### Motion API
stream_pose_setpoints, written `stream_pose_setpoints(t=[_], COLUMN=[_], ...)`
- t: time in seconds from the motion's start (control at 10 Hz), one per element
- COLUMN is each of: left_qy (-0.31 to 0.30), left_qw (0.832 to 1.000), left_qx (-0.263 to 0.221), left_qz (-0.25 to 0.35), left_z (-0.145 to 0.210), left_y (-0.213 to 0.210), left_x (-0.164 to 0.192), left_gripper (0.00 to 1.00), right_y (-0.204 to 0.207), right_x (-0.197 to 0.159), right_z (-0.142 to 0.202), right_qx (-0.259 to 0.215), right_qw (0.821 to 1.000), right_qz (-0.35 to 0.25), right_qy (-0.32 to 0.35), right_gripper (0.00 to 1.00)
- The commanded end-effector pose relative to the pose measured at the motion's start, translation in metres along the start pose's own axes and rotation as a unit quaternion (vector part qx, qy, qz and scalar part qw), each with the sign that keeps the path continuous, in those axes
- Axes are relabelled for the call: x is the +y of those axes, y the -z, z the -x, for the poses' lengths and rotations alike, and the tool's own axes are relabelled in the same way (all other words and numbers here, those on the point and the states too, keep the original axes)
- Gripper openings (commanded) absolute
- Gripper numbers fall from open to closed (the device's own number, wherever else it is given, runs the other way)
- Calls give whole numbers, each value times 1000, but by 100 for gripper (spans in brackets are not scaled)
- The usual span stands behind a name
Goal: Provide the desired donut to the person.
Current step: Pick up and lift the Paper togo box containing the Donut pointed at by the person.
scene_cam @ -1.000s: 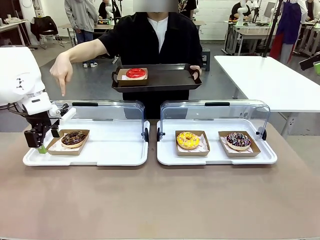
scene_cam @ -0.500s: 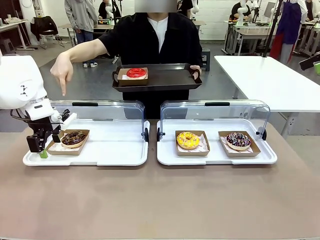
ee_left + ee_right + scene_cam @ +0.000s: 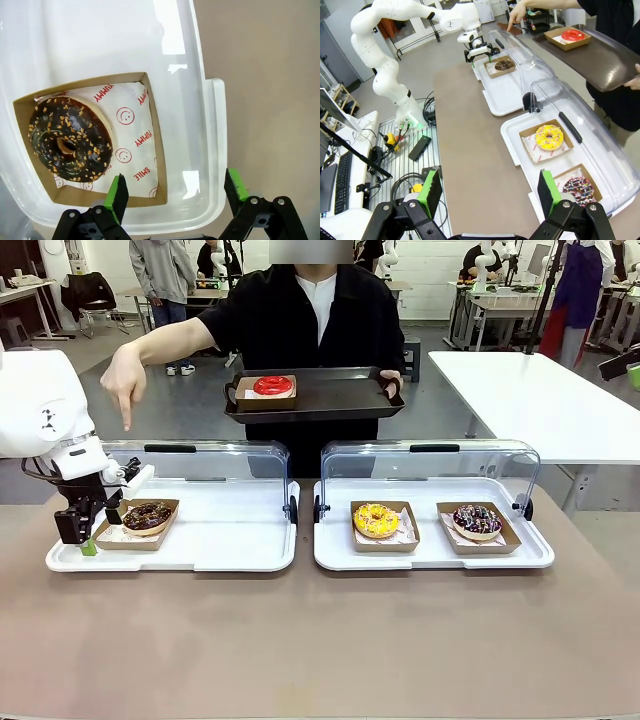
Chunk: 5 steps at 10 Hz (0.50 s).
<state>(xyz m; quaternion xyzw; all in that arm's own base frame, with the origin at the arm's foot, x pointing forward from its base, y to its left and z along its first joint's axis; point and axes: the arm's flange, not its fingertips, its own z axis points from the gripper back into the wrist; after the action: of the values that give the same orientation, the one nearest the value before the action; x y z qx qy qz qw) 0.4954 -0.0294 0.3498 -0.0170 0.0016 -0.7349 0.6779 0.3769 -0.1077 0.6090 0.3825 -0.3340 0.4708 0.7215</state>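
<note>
The person (image 3: 300,320) points a hand (image 3: 122,388) straight down at the chocolate donut (image 3: 148,514) with nut crumbs, which lies in a cardboard tray (image 3: 122,539) at the left end of the left white tray (image 3: 230,540). My left gripper (image 3: 98,530) hangs open at the cardboard tray's outer end. In the left wrist view, the left gripper (image 3: 176,192) has one finger over the cardboard tray's edge (image 3: 152,130) beside the donut (image 3: 70,145) and the other outside the white tray's rim (image 3: 217,130). My right gripper (image 3: 489,195) is open, high above the table.
The person's other hand holds a dark serving tray (image 3: 340,398) carrying a red donut (image 3: 272,386). The right white tray (image 3: 430,556) holds a yellow donut (image 3: 376,520) and a sprinkled chocolate donut (image 3: 477,520). Clear lids (image 3: 200,465) stand open behind both trays.
My left gripper has come down onto the end of the chocolate donut's cardboard tray. The person's pointing hand and serving tray have stayed still.
</note>
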Motion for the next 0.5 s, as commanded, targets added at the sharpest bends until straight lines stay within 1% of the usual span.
stream_pose_setpoints(t=[0.0, 0.1, 0.4], left_qy=[0, 0, -15], left_qw=[1000, 1000, 1000], left_qx=[2, 0, -14], left_qz=[1, 0, -8], left_z=[2, 0, 13], left_y=[1, 0, 13], left_x=[-1, 0, 19], left_gripper=[100, 100, 100], right_y=[0, 0, 0], right_x=[0, 0, 0], right_z=[0, 0, 0], right_qx=[-7, -7, -7], right_qw=[1000, 1000, 1000], right_qz=[-4, -4, -4], right_qy=[-5, -5, -5], right_gripper=[100, 100, 100])
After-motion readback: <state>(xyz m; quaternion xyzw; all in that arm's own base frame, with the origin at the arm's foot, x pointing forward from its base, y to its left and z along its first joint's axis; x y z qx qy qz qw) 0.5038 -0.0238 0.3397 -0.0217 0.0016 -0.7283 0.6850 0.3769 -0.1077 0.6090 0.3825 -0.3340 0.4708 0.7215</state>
